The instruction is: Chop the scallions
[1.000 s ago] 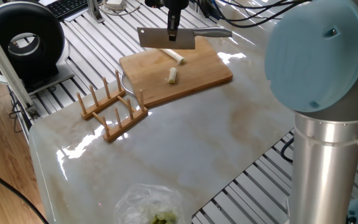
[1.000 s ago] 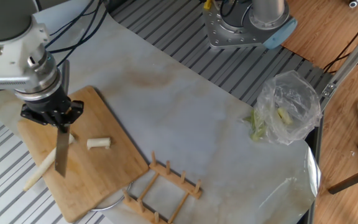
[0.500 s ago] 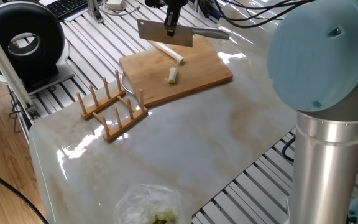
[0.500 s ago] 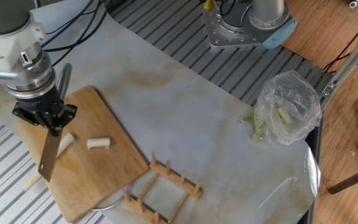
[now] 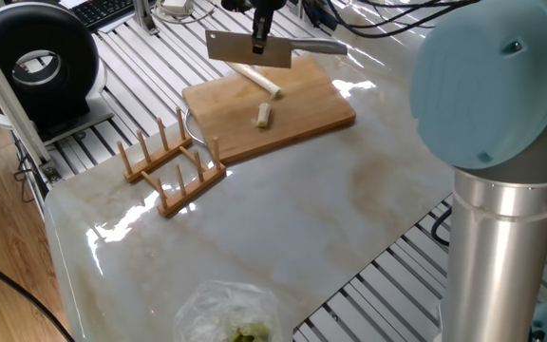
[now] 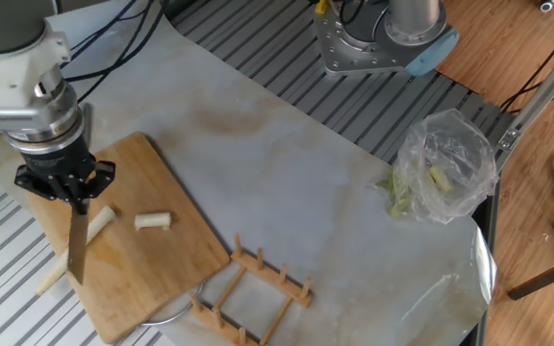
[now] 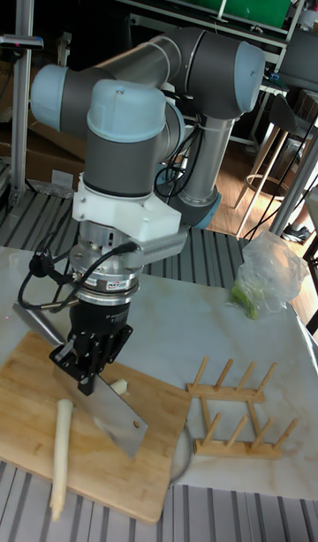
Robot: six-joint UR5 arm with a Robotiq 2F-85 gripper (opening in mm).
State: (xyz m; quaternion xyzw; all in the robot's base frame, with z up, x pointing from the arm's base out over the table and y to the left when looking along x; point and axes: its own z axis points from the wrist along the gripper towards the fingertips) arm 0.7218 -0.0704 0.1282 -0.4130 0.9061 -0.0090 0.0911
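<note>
The gripper [image 6: 65, 188] was closed on a cleaver [image 5: 248, 51], its fingers clamped on the blade's spine near the handle. The blade [image 7: 104, 409] hung in the air above the cutting board [image 5: 302, 114], edge down and not touching the wood in any view.

The board lay at one corner of the marble table [image 5: 283, 228]. On it were the scallions: a long stalk [image 6: 77, 250] lay along the board's outer side, one end running past the board's edge in the other fixed view, and a short cut piece [image 6: 152, 221] sat nearer the board's middle, well apart from the stalk. The blade hung over the long stalk [image 7: 60, 458], which lay flat beneath it. In one fixed view the short piece [image 5: 263, 116] was clear of the blade.

A wooden rack [image 5: 174, 166] stood just beside the board on the table. A plastic bag [image 6: 445, 163] with green bits lay near the table's opposite edge.
</note>
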